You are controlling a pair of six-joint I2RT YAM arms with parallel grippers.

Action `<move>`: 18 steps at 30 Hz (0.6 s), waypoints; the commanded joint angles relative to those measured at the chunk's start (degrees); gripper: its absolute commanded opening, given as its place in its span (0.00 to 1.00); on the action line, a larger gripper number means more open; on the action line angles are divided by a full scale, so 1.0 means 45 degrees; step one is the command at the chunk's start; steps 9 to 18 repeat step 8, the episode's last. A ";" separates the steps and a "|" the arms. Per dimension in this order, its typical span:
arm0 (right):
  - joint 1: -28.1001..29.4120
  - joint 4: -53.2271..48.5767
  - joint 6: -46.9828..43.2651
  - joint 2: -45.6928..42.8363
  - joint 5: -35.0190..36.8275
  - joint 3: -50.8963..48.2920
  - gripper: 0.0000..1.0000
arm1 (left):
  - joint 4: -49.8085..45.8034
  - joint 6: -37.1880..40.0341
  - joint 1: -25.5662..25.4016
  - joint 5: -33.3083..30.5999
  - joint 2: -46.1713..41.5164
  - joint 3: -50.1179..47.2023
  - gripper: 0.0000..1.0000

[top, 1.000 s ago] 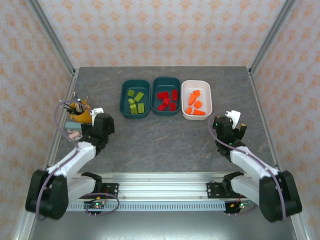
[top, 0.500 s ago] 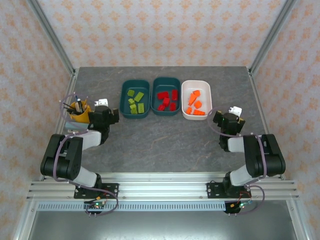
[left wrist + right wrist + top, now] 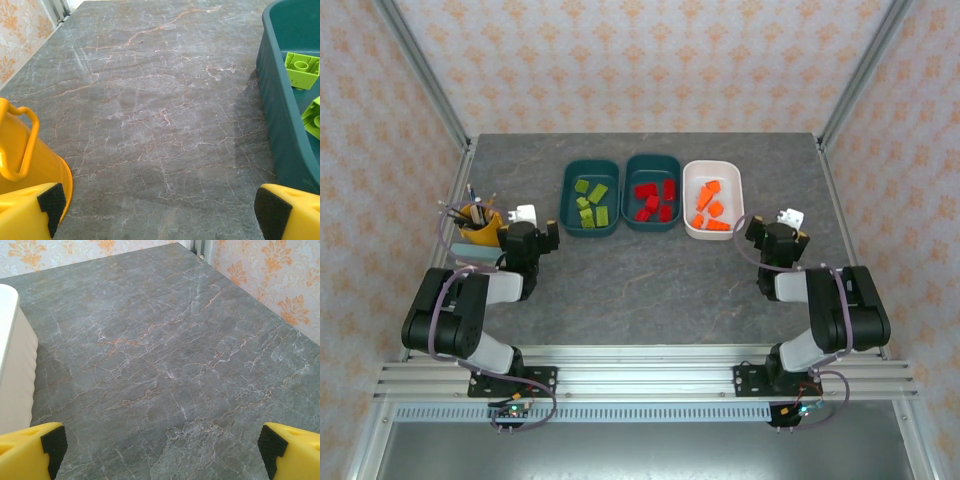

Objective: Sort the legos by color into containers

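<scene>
- Standing near the left edge of the grey marbled table [image 3: 650, 285], a yellow cup [image 3: 480, 228] holds pens [image 3: 470, 203].
- Just right of the cup, the left gripper [image 3: 157, 207] is low over bare tabletop. Its jaws are spread wide with nothing between them, and its yellow fingers carry black pads.
- The left teal tray [image 3: 567, 205] is the first of three shallow, rounded-rectangle containers set side by side in a row across the back half of the table. The wrist view shows its dark wall close beside the right finger.
- The lime green legos [image 3: 599, 194] lie loose inside that tray, several small bricks at odd angles, at least two of them upside down.
- The middle teal tray [image 3: 653, 160] matches the first in shape and colour and touches or nearly touches it.
- The red legos [image 3: 666, 211], several small bricks, lie scattered across its floor.
- The white tray [image 3: 712, 166] ends the row, just beside the middle one.
- The orange legos [image 3: 717, 208] fill it, several bricks, some wedge-shaped.
- The right gripper [image 3: 160, 445] is right of the white tray and nearer the arms, low over the table. It is fully parted and empty.
</scene>
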 commanded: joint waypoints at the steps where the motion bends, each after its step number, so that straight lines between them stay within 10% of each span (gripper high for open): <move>1: 0.0069 0.0110 -0.0124 0.0051 0.0064 0.0301 0.99 | 0.0563 0.0100 0.0101 -0.0116 -0.0033 0.0159 1.00; 18: 0.0069 -0.0021 -0.0321 0.0092 -0.0491 0.0408 0.99 | 0.0510 0.0076 0.0081 -0.0100 -0.0014 0.0176 1.00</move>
